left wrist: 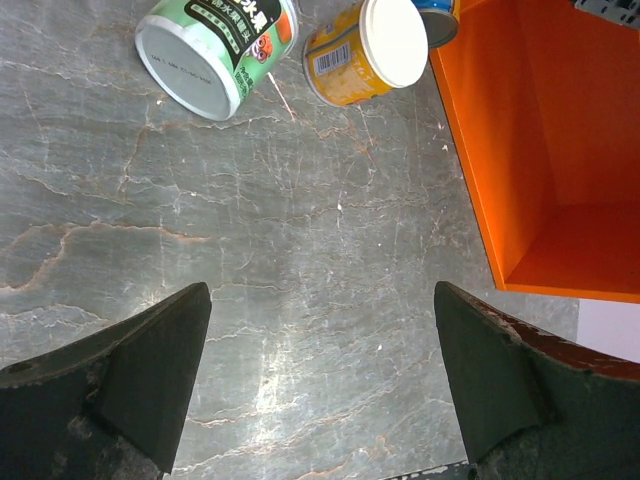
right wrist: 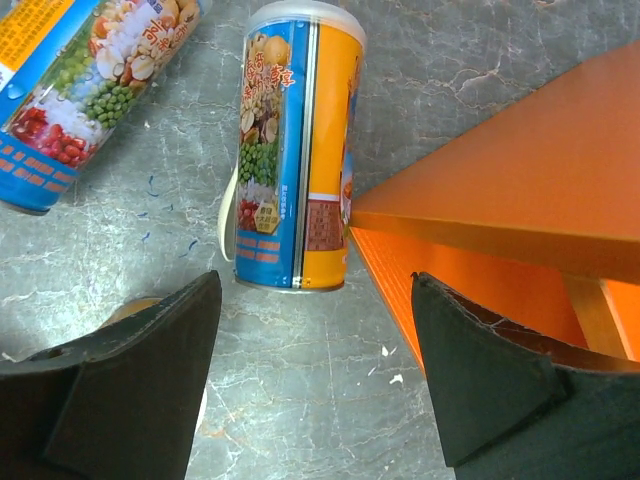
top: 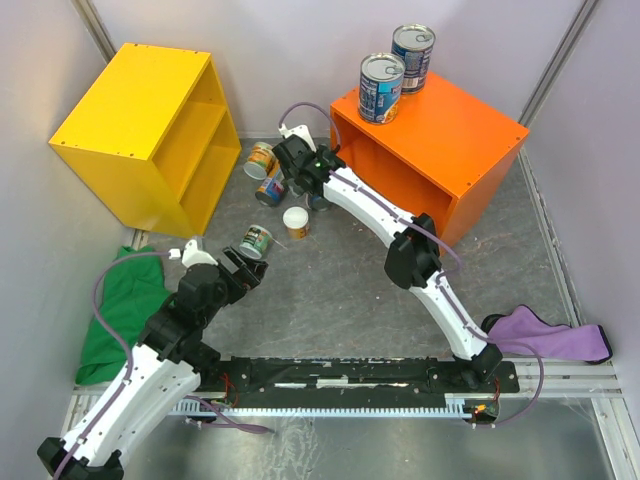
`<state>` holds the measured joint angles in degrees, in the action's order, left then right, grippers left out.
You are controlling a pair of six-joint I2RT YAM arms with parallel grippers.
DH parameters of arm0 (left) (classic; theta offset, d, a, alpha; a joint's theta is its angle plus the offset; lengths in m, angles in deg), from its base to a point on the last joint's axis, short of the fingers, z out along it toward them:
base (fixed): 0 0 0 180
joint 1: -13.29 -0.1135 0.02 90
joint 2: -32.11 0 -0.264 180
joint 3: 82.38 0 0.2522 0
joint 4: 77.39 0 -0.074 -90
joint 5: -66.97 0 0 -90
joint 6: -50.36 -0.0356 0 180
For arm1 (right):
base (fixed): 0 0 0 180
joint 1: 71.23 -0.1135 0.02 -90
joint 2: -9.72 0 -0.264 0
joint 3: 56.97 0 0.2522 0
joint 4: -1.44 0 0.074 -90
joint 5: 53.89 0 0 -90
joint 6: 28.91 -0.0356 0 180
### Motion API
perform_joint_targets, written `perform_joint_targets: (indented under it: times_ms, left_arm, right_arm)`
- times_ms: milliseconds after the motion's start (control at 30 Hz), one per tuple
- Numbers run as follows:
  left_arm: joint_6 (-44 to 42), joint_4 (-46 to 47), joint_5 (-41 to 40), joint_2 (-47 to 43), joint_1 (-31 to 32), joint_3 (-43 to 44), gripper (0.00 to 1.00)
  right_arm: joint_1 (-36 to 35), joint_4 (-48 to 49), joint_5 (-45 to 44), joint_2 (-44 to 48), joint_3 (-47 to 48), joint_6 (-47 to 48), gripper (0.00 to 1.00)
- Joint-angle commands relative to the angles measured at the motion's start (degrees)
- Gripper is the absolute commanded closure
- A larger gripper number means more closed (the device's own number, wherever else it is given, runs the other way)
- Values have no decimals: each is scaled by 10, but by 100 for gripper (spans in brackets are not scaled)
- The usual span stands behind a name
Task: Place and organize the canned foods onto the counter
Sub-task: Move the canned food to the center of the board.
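On the grey tabletop [right wrist: 450,60], a slim can [right wrist: 295,150] is found just ahead of the nearer right gripper [right wrist: 315,285], its long axis pointing away; the jaws are spread and empty.

- The orange counter [top: 440,140] has a bare top from the two blue tins [top: 381,88] toward 5 o'clock; the tins take its 11 o'clock corner.
- The floor [left wrist: 320,200] before the left gripper [left wrist: 322,300] is open, until a green can [left wrist: 215,50] and a yellow can [left wrist: 370,50] at 12 o'clock.
- At 12 o'clock of the right gripper [right wrist: 315,290], a slim can [right wrist: 295,150] just beside the counter's edge narrows the way.
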<state>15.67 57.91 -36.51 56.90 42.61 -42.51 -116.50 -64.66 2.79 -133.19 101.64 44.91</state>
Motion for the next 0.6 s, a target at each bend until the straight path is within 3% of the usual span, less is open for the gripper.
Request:
perform_joint_targets:
  times_ms: [0, 567]
  left_arm:
    - [-48, 43, -13, -5, -3, -3, 2]
    - [-74, 64, -31, -13, -3, -14, 1]
  right_arm:
    - [7, 10, 9, -20, 36, 8, 16]
    - [15, 8, 36, -76, 80, 8, 18]
